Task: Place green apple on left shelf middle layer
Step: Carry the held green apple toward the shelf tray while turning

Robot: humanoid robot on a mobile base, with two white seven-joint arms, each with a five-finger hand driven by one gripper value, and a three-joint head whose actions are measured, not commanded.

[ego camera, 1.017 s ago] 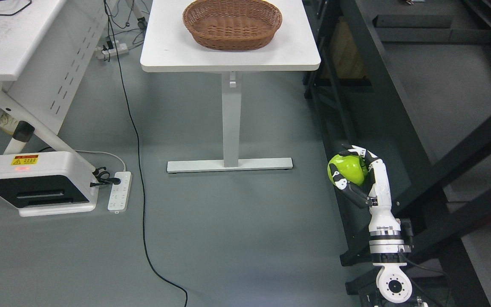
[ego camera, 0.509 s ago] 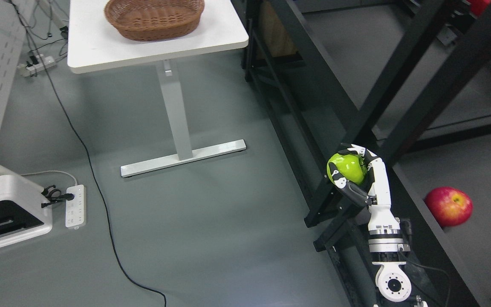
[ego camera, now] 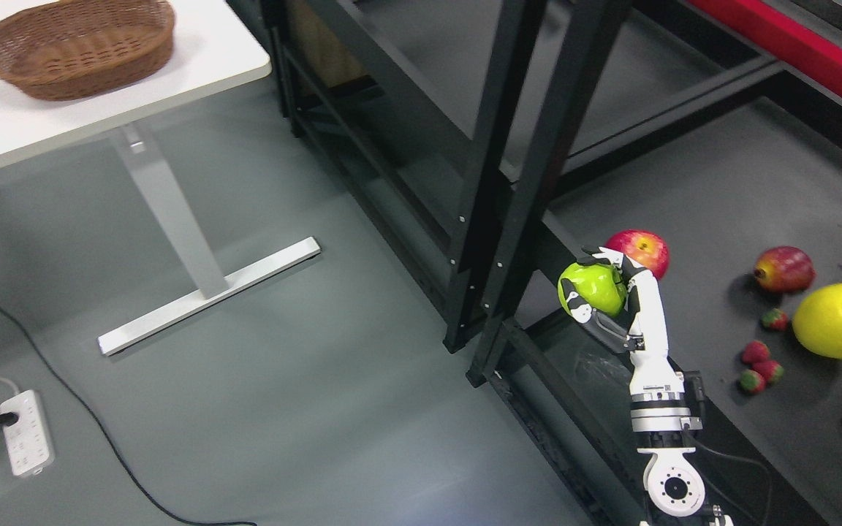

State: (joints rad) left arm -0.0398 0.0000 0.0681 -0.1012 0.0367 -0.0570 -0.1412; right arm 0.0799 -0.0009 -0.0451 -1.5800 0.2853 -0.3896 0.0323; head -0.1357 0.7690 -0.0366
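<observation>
My right hand comes up from the bottom right and is shut on the green apple, its white and black fingers wrapped around it. The apple hangs over the front edge of the dark shelf board, just right of the two black shelf posts. A red apple lies on the board right behind the hand, partly hidden by it. The left arm does not show.
On the shelf board lie a pomegranate, a yellow fruit and several strawberries. At upper left a white table carries a wicker basket. A power strip and black cable lie on the grey floor.
The whole view has swung right, so the camera moved: table and basket slid to the left and the shelf with its fruit came into view. The hand keeps the apple, same place in the picture.
</observation>
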